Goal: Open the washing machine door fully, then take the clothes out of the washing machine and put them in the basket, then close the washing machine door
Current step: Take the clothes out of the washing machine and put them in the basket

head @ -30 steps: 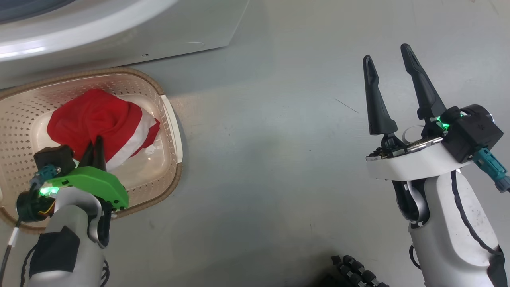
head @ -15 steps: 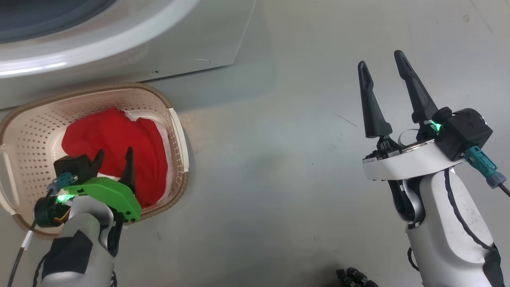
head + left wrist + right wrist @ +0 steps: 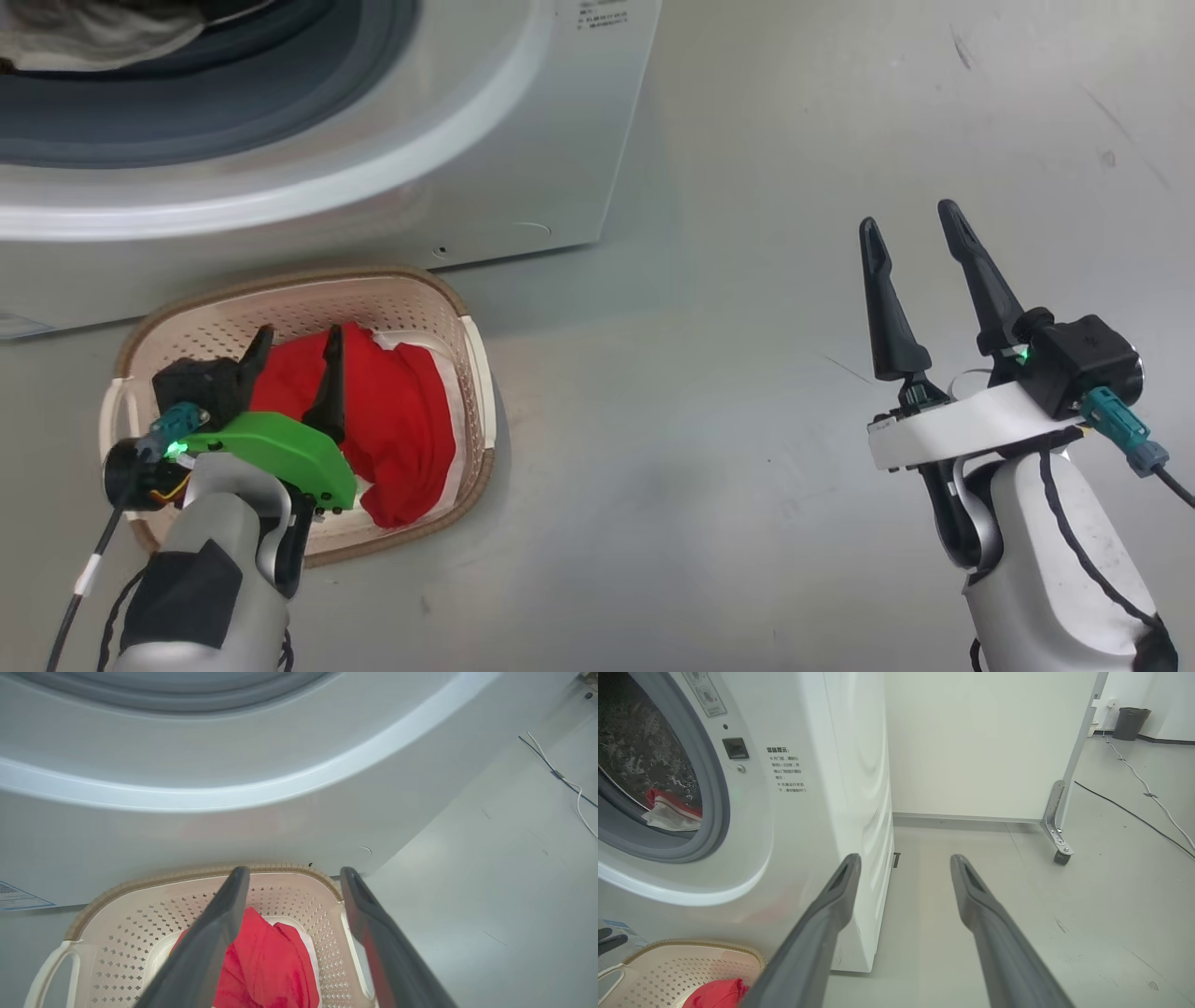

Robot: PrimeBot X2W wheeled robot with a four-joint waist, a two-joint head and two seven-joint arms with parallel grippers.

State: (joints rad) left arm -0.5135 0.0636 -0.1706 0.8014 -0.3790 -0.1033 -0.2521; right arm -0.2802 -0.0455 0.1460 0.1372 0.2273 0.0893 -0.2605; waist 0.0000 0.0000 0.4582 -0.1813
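Left tool: fingers apart, nothing between them, hanging over the basket. Right tool: also apart and empty, over bare floor, well off to the right of the basket.

The basket sits on the floor, close against the foot of the washing machine, under the port. Contents: one lump of the clothes, red with a white panel, lying on the bottom toward the basket's right wall. It looks fully inside the rim, nothing hanging over.

The port is uncovered, grey seal exposed. In the drum there's another red-and-white piece, low at the front, by the seal. Can't tell if more sits behind it.

My read: mid-unload. This piece is dropped off, but the drum isn't empty.

Next move:
- Lift the left tool clear of the rim.
- Swing up into the port, fingers wide.
- Pinch a fold, not an edge, so nothing trails.
- Watch for fabric snagging on the seal on the way out.

The washing machine door gets shut only once the drum is clear.

Far side: white panel on a caster, cable on the floor. Neither looks to be in my path.
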